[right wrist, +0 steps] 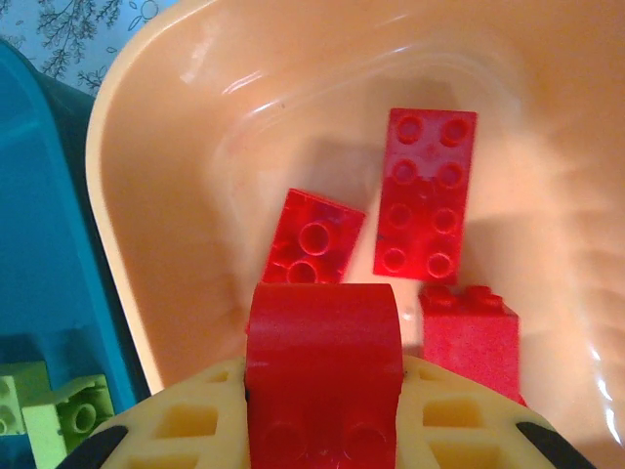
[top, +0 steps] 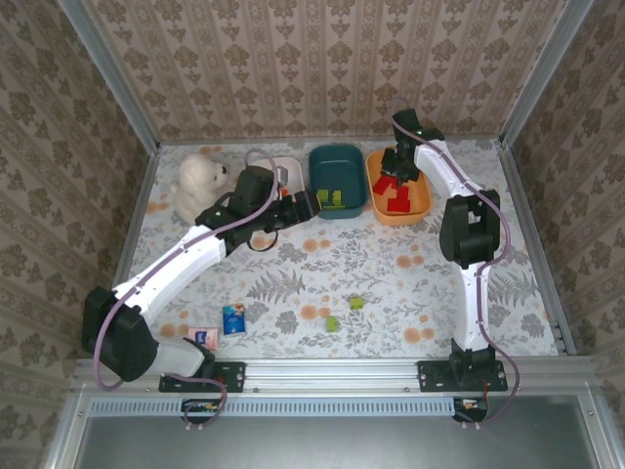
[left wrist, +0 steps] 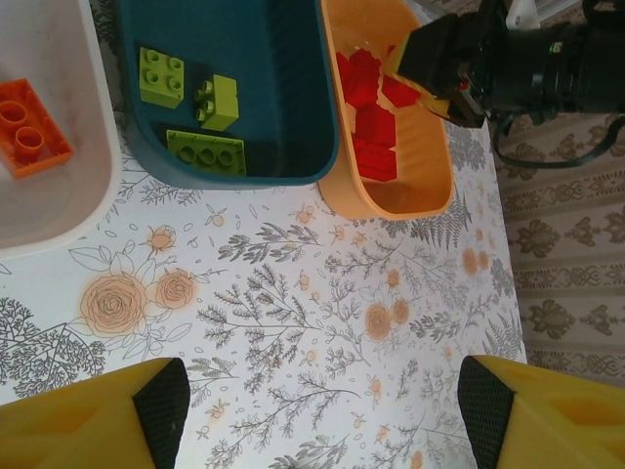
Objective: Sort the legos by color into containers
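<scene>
My right gripper (right wrist: 322,425) is shut on a red curved lego (right wrist: 322,362) and hangs just above the orange tub (right wrist: 127,225). Three red legos lie in that tub: a long plate (right wrist: 428,191), a small one (right wrist: 312,239) and a block (right wrist: 471,337). In the top view the right gripper (top: 391,182) hovers over the orange tub (top: 418,207). My left gripper (left wrist: 322,415) is open over bare table in front of the tubs. The teal tub (left wrist: 293,98) holds three lime green legos (left wrist: 161,73). An orange lego (left wrist: 29,127) rests in the white tub (left wrist: 59,210).
Two green legos (top: 356,303) (top: 332,322) lie on the table near the front centre. A blue-and-white packet and a pink-and-white one sit front left. A white teddy bear (top: 200,186) stands at the back left, beside the white tub (top: 289,164).
</scene>
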{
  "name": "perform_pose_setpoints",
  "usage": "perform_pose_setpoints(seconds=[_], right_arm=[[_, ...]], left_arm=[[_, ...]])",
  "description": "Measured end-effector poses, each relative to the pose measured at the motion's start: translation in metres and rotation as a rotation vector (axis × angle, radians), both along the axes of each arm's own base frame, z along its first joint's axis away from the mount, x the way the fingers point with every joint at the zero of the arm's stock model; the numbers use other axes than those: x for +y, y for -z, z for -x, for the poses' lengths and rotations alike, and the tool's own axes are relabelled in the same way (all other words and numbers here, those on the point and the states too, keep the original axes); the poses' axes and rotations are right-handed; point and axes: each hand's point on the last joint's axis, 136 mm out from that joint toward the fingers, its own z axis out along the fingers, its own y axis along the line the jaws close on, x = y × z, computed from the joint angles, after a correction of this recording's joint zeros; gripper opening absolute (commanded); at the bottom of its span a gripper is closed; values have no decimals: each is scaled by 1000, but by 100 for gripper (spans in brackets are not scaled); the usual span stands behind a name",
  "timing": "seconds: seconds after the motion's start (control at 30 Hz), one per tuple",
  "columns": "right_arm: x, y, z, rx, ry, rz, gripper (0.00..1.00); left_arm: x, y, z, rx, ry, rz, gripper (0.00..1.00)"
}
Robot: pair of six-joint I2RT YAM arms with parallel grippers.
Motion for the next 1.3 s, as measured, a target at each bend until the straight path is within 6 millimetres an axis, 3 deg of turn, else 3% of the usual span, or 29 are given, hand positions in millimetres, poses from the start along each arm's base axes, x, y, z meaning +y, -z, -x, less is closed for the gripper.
perform_pose_setpoints(seconds=[0.43,0.7,0.97,1.2,1.3], right_arm=[[7,48,30,129,-21,-33,13],[10,48,30,123,-26,-54,18],[18,48,32,129,-30,-78,44],[24,46,34,127,-40,-82,52],[24,33,33,104,-41,-86,54]], left_arm=[[0,1,0,-3,-5,-6,76],[-1,1,1,-3,-1,-6,76],[-4,1,4,-3,9,-6,76],[-4,1,4,-3,8,-6,76],[-4,1,4,-3,9,-6,76]])
